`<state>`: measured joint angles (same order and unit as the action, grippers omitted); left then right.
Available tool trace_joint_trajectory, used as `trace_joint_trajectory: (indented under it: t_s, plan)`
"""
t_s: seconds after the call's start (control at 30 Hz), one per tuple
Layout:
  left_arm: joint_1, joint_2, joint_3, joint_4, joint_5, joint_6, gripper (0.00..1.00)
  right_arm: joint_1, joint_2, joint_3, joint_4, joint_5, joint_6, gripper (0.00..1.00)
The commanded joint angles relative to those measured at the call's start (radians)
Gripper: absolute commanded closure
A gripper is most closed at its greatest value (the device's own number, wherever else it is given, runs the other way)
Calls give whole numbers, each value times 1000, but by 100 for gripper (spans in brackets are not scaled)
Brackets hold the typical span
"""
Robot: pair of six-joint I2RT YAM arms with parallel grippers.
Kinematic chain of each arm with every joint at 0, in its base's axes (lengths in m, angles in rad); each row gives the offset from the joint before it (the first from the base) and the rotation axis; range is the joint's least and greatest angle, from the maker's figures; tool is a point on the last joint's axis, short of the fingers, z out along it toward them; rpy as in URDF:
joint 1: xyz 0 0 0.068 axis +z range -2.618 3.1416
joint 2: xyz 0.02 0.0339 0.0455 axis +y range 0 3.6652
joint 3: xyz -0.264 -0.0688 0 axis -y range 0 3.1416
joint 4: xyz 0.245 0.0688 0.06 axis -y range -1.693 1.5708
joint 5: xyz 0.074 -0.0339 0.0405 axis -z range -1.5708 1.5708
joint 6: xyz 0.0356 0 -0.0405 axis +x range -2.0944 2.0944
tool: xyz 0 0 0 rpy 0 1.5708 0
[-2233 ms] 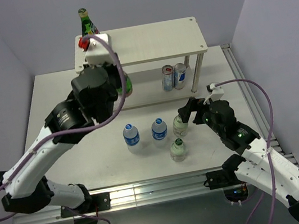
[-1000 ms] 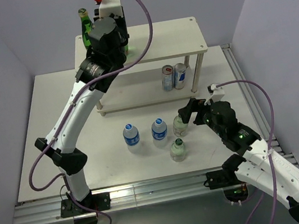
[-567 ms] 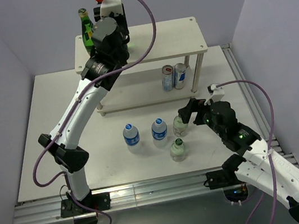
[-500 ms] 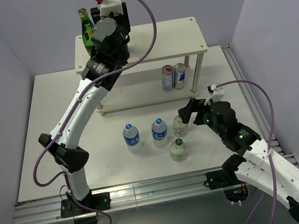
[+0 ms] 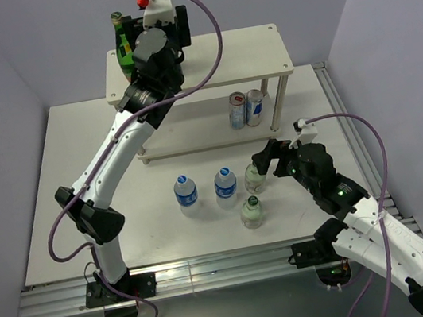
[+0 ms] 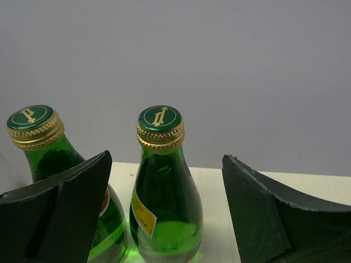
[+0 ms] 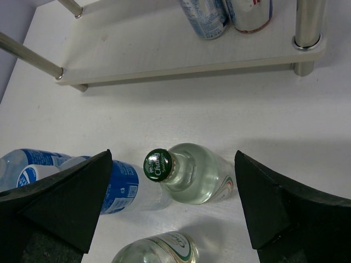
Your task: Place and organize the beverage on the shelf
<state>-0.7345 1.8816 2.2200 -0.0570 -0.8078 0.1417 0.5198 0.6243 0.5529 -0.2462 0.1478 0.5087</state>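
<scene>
On the shelf's (image 5: 228,58) top board, at its left end, two green glass bottles stand side by side. My left gripper (image 6: 167,159) is open around the right one (image 6: 164,192), and neither finger touches it. The other green bottle (image 6: 41,145) stands partly behind the left finger (image 6: 71,192); from above it shows at the shelf's corner (image 5: 121,37). My right gripper (image 7: 173,156) hovers open on the table over a clear glass bottle (image 7: 197,175) with a green cap, fingers well apart from it.
Two cans (image 5: 246,109) stand on the lower board near the right leg. In front of the shelf stand two blue-labelled water bottles (image 5: 186,192) (image 5: 225,184) and a second clear glass bottle (image 5: 251,211).
My left gripper has gone from shut to open, letting go of the green bottle on the top board. The right arm has not moved.
</scene>
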Motion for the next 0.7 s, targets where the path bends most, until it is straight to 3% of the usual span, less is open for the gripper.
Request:
trace_joint_trajectory:
  t_s: [0.0,0.07,0.27,0.47,0.5,0.67]
  plan:
    - [-2,-81,-3,13,19,-25,11,6,0,-2,38,-2,10,1]
    - [-20,-116,-20,-1,27,-28,1,6,-1,-2,41,-2,11,1]
    - [-146,-266,-192,34,-49,24,1,6,2,-1,44,-5,10,1]
    - [-359,-531,-547,-40,-201,-83,1,6,-6,-1,39,-5,10,1]
    - [-383,-570,-676,-84,-244,-187,1,6,-11,-2,38,-7,8,1]
    - [-523,-777,-974,-380,-301,-696,1,6,-8,-4,42,-24,8,1]
